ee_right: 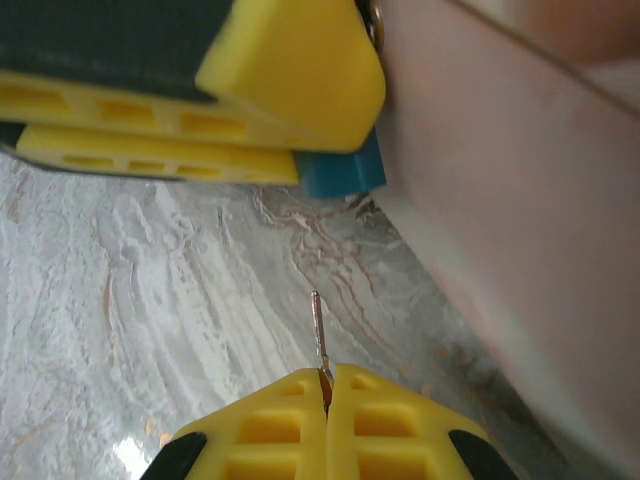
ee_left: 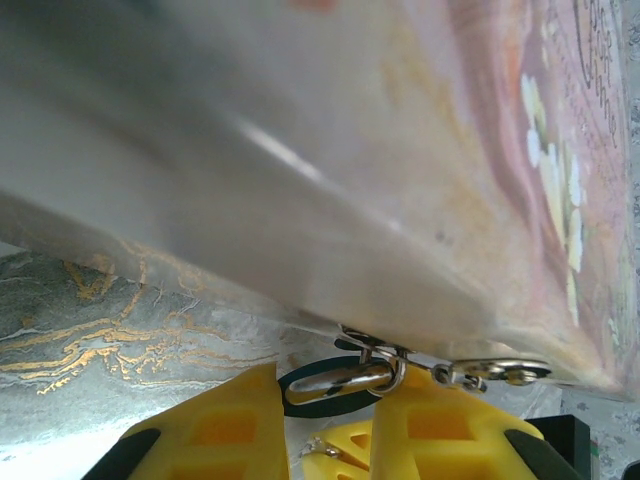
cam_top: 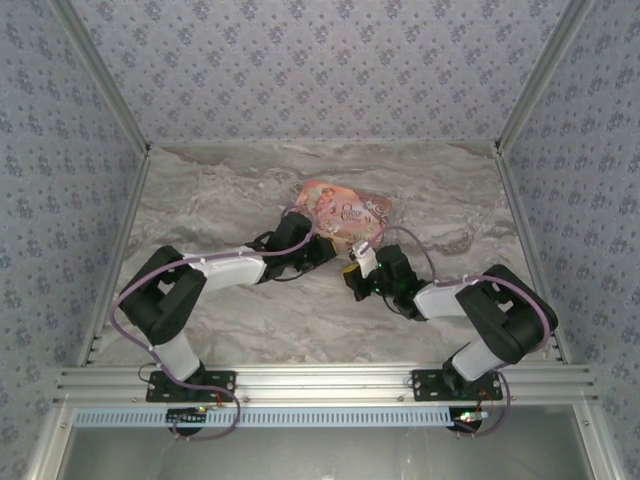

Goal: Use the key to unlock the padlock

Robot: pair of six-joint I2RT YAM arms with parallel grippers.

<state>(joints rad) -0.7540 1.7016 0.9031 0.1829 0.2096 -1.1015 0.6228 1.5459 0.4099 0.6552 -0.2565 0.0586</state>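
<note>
The padlock shows its small blue body (ee_right: 345, 172) poking out under the yellow fingers (ee_right: 290, 70) of my left gripper. Its shiny shackle (ee_left: 340, 383) lies across the gap between the left fingers, threaded through a metal ring at the lower edge of the pink box (ee_left: 400, 150). My left gripper (ee_left: 322, 402) is shut on the padlock, right against the box. My right gripper (ee_right: 327, 372) is shut on a thin metal key (ee_right: 318, 330) that points at the blue body, a short gap away. Both grippers, left (cam_top: 322, 248) and right (cam_top: 357, 272), meet just in front of the box (cam_top: 345, 212).
The pink illustrated flat box (ee_right: 520, 200) lies tilted on the marble table (cam_top: 230, 190), close behind the key. A small metal clasp chain (ee_left: 490, 372) hangs at the box's edge. Patterned walls enclose the table on three sides.
</note>
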